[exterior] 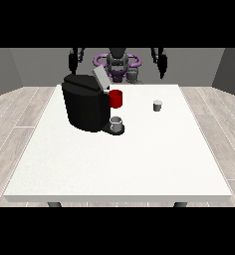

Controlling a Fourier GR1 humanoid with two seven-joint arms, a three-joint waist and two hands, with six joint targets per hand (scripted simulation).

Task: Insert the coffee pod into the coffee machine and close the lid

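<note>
While my robot hand at the view's left [75, 58] hangs behind the coffee machine [84, 102], fingers unreadable, the machine's lid [100, 78] stands open. Right of the machine on the desk [119, 164] sits the coffee pod [158, 105]. My other robot hand [162, 62] hangs farther right, fingers unreadable.

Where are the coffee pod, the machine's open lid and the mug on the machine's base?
coffee pod [158, 105]: front view, on its side wall.
lid [100, 78]: front view, on its raised flap.
mug [116, 124]: front view, on its outer wall.
</note>
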